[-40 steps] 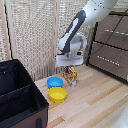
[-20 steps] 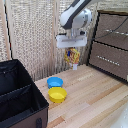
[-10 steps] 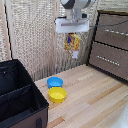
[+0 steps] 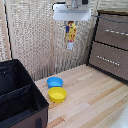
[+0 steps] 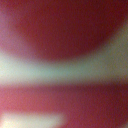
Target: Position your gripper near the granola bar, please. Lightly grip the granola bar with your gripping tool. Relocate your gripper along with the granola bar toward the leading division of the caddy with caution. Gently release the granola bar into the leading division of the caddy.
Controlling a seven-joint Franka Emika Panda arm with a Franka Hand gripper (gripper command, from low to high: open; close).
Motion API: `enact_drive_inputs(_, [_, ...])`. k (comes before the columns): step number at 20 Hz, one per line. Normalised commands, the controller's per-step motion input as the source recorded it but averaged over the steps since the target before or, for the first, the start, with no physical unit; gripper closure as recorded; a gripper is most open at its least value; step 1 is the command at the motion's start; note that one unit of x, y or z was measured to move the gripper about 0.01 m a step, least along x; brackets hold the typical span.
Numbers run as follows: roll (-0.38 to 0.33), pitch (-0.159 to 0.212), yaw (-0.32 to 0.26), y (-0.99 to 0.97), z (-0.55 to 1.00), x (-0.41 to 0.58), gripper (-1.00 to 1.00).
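granola bar (image 4: 71,34) hanging clamped below gripper (image 4: 71,23), high above table

Yellow-orange granola bar (image 4: 71,34) — hanging upright, aloft

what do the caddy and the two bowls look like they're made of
The caddy: black fabric, matte, with soft walls. The blue bowl and yellow bowl: probably plastic, going by the bright uniform colour and smooth look, though the picture is too coarse to be sure.
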Motion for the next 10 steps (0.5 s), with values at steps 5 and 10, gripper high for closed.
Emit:
enact_drive_inputs(5, [-0.058, 0.0, -0.187, 0.5, 0.16, -0.202, 1.0])
enact_drive_inputs(10, [-0.06, 0.01, -0.081, 0.69, 0.05, -0.41, 1.0])
